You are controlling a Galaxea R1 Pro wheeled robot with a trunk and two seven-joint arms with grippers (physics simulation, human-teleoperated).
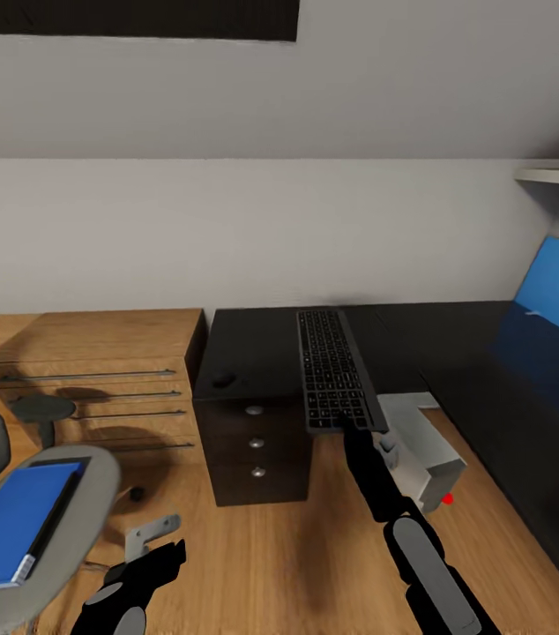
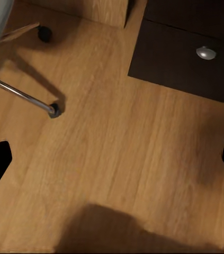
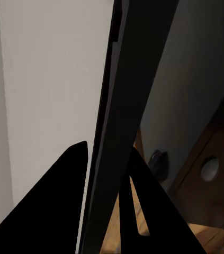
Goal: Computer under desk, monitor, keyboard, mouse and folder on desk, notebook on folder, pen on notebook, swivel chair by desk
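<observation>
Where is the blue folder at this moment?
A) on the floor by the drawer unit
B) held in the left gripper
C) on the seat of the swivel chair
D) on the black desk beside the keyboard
C: in the head view the blue folder lies flat on the grey seat of the swivel chair, away from the desk.

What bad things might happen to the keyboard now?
1. The keyboard sticks out past the desk edge, pinched at its near end by the right gripper; if the grip lets go early, it may tip off.
2. The computer sits right below, so a fall could hit it.
3. Sliding it sideways might knock the mouse.
</observation>
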